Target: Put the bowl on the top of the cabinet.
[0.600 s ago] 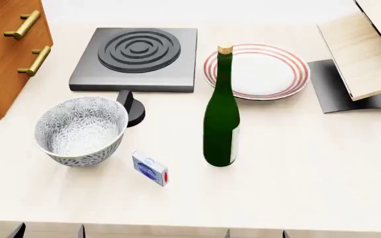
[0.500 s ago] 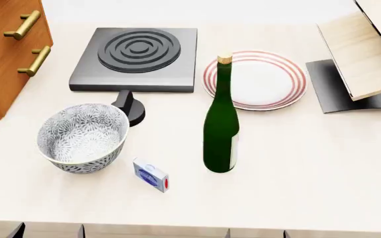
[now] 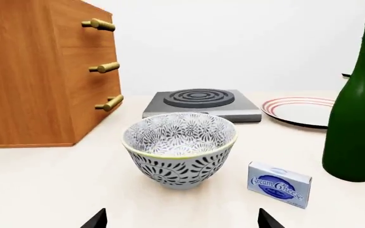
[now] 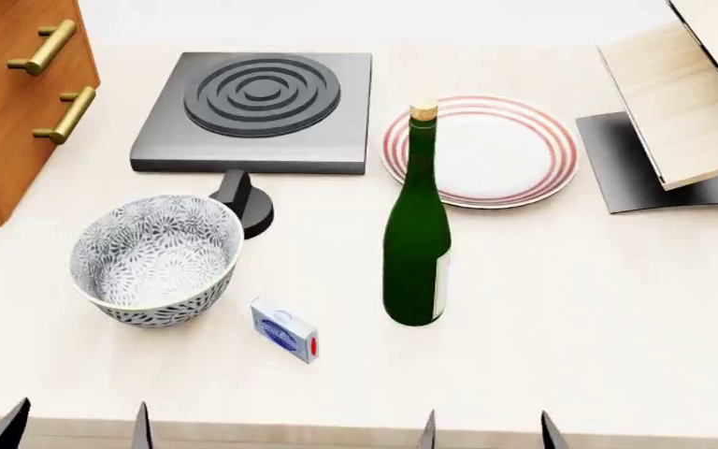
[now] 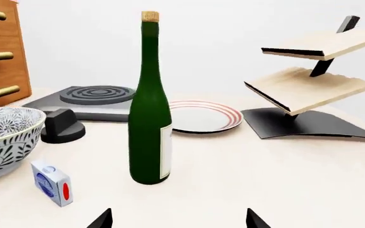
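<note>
**Both grippers have just come into view — bowl not yet touched**

Your target, the deep white ceramic bowl with the dense dark leaf pattern (image 4: 156,259), stands upright on the pale countertop (image 4: 583,309) at the lower left of the head view, with nothing holding it. The tall orange-brown wood-grain cabinet with brass bar handles (image 4: 10,103) fills the upper left corner, well apart from the bowl; its top is out of sight in every view.

Just beside the bowl, to its lower right, lies a small blue-and-white cream cheese box (image 4: 284,329). Behind the bowl sits a black knob (image 4: 244,201), and beyond that a dark grey hotplate with ring coils (image 4: 259,108). A tall green glass bottle with a cork (image 4: 417,224) stands near centre frame, in front of the flat red-striped white plate (image 4: 481,150). The pale slanted wooden rack (image 4: 683,94) occupies the upper right.

What has changed over the last half second: the fingertips of your left gripper (image 4: 78,428) and right gripper (image 4: 486,435) have risen further above the bottom edge of the head view — both with jaws spread wide and empty. The loose objects themselves shifted slightly at first but are now still. That reads as the approach beginning. The left wrist view already frames the bowl squarely between the left fingertips, so the left arm looks best placed; mind the cheese box alongside.
</note>
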Robot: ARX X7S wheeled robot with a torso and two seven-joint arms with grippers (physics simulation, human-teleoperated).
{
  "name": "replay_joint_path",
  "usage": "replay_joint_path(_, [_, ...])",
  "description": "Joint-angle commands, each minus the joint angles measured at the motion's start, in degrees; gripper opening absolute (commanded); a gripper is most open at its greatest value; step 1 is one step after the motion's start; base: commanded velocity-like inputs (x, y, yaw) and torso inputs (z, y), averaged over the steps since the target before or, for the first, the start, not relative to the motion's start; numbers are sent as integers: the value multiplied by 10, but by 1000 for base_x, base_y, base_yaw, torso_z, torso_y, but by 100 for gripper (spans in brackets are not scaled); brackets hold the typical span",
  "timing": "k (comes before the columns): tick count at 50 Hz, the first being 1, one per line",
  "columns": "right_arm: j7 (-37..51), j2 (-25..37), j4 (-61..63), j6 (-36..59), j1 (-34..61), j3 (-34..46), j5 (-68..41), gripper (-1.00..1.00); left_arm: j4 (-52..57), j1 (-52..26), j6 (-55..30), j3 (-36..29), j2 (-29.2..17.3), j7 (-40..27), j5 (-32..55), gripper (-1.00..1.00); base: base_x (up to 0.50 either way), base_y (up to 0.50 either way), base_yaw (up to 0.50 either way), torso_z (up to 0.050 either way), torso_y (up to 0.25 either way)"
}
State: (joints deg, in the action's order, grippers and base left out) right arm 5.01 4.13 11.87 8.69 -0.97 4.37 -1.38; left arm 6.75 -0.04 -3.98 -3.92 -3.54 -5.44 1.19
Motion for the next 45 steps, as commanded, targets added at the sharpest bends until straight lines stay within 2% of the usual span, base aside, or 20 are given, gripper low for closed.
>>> replay_joint_path(1, [16, 23, 154, 97, -1, 16, 12, 100, 94, -1, -61, -17, -13, -20, -8, 100, 0, 0, 0, 0, 0])
replay_joint_path(8, [20, 31, 232, 163, 17, 8, 3, 100, 174, -18, -132, -30, -21, -28, -22, 100, 0, 0, 0, 0, 0])
replay_joint_path(14, [26, 36, 276, 199, 28, 5, 1, 100, 207, -22, -156, -38, -26, -34, -26, 100, 0, 0, 0, 0, 0])
replay_joint_path(32, [44, 39, 241, 179, 32, 2, -8, 100, 211, -30, -164, -45, -35, -49, -16, 100, 0, 1, 0, 0, 0])
replay_joint_path(41, [55, 39, 248, 183, 33, -4, -13, 100, 208, -33, -166, -44, -39, -54, -7, 100, 0, 446, 0, 0, 0])
replay_joint_path(45, [56, 39, 247, 180, 33, -6, -20, 100, 215, -33, -170, -46, -41, -58, -6, 100, 0, 37, 0, 0, 0])
